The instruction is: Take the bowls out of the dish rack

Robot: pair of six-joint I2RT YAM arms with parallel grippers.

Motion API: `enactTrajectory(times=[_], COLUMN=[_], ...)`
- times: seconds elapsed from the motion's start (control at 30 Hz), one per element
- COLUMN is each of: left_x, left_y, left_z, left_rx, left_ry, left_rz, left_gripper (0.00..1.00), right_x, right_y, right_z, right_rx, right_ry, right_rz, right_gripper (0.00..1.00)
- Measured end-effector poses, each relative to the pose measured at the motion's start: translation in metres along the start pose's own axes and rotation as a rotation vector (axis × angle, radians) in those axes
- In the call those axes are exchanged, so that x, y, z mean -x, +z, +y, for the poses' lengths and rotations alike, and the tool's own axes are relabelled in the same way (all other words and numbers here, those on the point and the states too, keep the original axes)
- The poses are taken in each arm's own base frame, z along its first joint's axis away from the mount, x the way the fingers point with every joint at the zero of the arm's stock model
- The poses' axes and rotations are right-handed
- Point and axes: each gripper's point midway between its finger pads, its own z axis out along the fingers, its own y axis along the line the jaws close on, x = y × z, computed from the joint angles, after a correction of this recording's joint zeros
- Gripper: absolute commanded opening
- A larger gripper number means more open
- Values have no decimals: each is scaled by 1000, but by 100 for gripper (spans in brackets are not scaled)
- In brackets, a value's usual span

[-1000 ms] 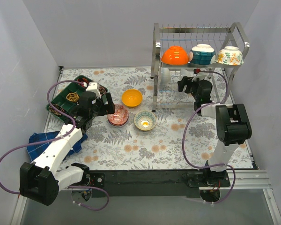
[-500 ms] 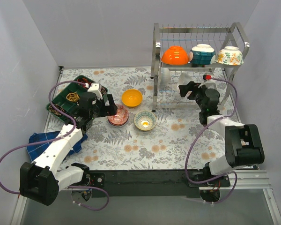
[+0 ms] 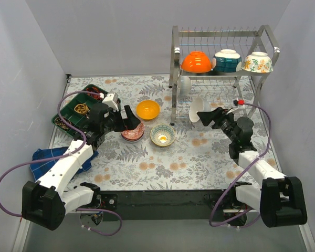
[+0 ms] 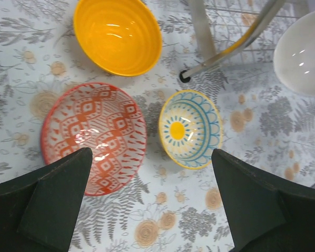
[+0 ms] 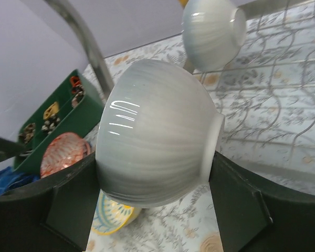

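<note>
The chrome dish rack (image 3: 176, 52) stands at the back right. Its top shelf holds an orange bowl (image 3: 196, 62), a teal bowl (image 3: 227, 61) and a floral bowl (image 3: 258, 62). A white bowl (image 3: 185, 87) rests on its lower shelf, also seen in the right wrist view (image 5: 212, 32). My right gripper (image 3: 206, 116) is shut on another white bowl (image 5: 155, 134), held on its side just in front of the rack. My left gripper (image 3: 129, 118) is open and empty above the red-patterned bowl (image 4: 93, 135). A yellow bowl (image 4: 117, 34) and a blue-patterned bowl (image 4: 190, 127) sit on the cloth.
A green compartment tray (image 3: 76, 109) with small items lies at the back left. A blue cloth (image 3: 42, 160) lies at the left edge. The rack's leg (image 4: 199, 37) stands just beyond the blue-patterned bowl. Grey walls close both sides.
My right arm has pulled back out of the rack's lower shelf toward the front, carrying the white bowl. My left gripper has shifted slightly right over the red-patterned bowl.
</note>
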Motion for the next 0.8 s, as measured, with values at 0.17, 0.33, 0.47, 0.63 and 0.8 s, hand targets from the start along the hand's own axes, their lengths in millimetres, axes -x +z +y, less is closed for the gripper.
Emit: enactTrajectory(times=[0.17, 0.33, 0.47, 0.63, 0.8], left_x=[-19, -44, -63, -89, -105], left_y=[4, 11, 29, 51, 65], left_z=[-40, -94, -115, -128, -141], left_rx=[-108, -226, -245, -211, -198], left_ry=[-34, -29, -65, -76, -75], left_rz=[36, 74, 107, 145, 157], left_gripper=[98, 98, 94, 84, 72], right_x=[-16, -36, -55, -72, -71], right_y=[-23, -40, -55, -70, -77], right_z=[24, 51, 66, 77, 92], right_rx=[95, 209, 285, 342, 411], right_ry=[94, 184, 261, 331, 345], right_rz=[43, 114, 168, 214, 216], right_gripper=[2, 2, 3, 3, 4])
